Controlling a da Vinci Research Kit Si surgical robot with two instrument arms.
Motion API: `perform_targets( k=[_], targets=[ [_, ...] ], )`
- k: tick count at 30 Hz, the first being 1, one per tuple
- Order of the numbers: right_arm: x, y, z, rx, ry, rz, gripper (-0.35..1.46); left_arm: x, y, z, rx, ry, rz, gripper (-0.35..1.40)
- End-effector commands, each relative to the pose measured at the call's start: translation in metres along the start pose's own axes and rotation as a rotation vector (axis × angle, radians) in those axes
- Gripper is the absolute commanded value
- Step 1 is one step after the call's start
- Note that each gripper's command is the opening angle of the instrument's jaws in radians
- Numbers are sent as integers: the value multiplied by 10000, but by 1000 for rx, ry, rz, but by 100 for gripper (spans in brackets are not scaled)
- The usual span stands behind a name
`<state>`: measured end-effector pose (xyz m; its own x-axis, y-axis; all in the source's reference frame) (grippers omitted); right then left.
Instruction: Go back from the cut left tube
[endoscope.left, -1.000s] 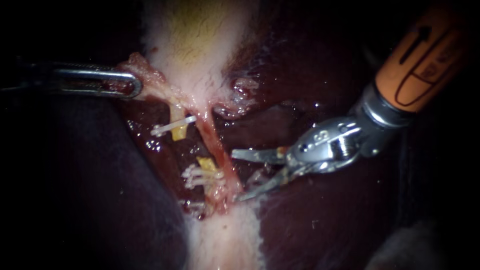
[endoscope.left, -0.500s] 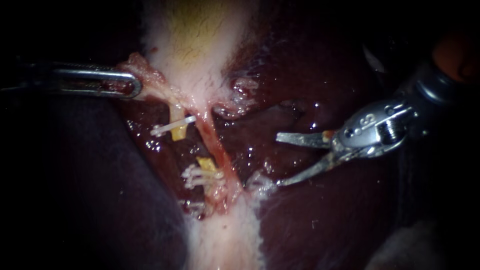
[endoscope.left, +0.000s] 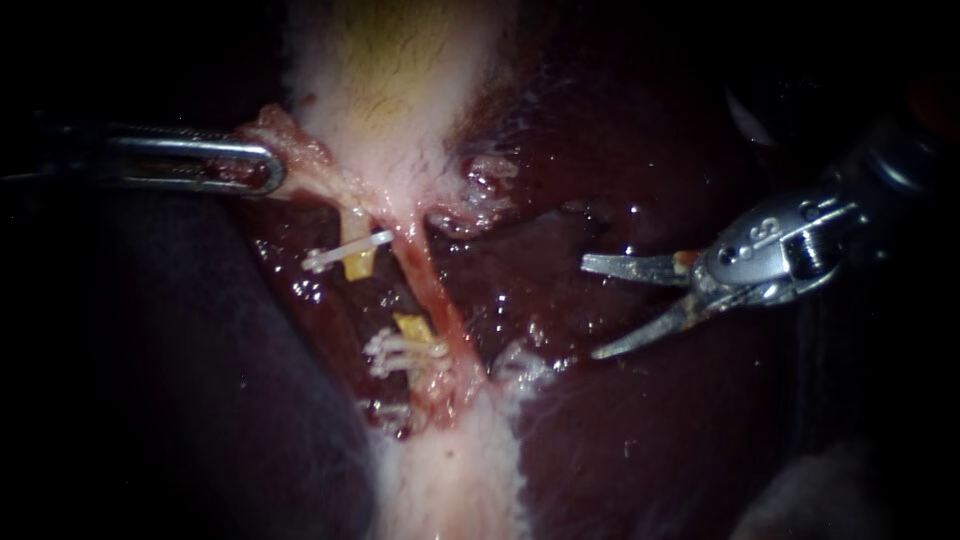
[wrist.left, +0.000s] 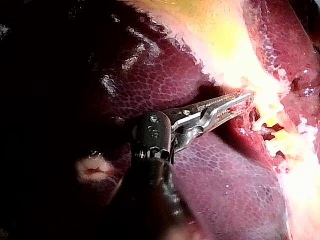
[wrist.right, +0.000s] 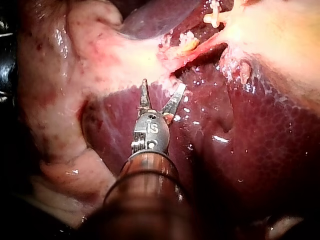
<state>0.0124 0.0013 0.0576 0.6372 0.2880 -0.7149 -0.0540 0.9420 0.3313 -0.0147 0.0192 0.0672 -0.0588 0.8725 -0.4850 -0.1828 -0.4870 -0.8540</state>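
Jaws of the right tool (endoscope.left: 592, 308) stand apart, empty, over the liver (endoscope.left: 650, 430). The cut tube (endoscope.left: 411, 327), its yellow stumps bearing clips (endoscope.left: 340, 255), lies well apart to the tool's left. The left tool (endoscope.left: 258, 168) is clamped on tissue (endoscope.left: 300, 157) beside the upper stump.

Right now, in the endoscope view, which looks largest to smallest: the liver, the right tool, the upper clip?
Largest to smallest:
1. liver
2. right tool, though it is perhaps nearer the camera
3. upper clip
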Motion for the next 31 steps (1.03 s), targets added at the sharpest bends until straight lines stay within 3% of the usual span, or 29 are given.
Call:
perform_targets(
  k=[1,19,31],
  targets=[
    [0,0,0,0,0,0,145,0,-1,1,1,1,0,-35],
    [-1,0,0,0,0,0,145,-25,-28,55,18,2,18,-35],
    [-1,0,-1,0,0,0,145,-25,-30,59,19,2,18,-35]
  ],
)
